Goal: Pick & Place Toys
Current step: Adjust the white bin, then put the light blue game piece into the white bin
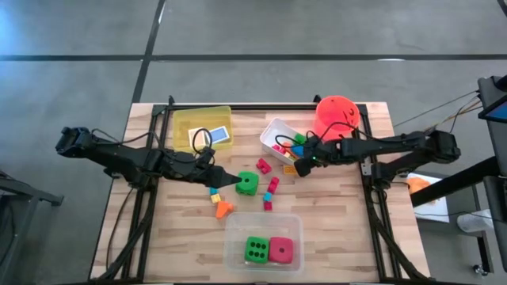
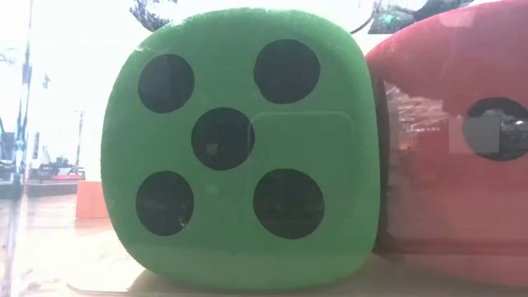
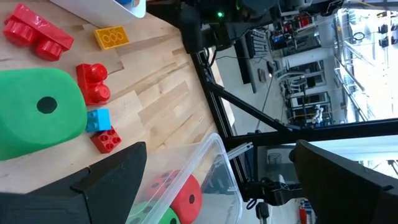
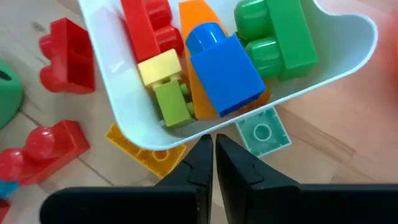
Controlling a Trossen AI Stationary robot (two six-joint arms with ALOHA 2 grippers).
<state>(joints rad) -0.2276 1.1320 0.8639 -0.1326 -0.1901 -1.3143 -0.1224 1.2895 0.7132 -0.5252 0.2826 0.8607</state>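
Jaws: I'm seeing the right gripper (image 4: 213, 155) closing empty at the white tub's (image 4: 118, 106) rim | left gripper (image 1: 234, 181) gaping beside the green die (image 1: 247, 184) | blocks (image 4: 225, 65) sitting in that tub

A green die (image 2: 239, 148) with five black dots on its facing side fills most of the frame, touching a pink-red die (image 2: 462, 140) beside it, with an orange block (image 2: 91, 200) farther behind.
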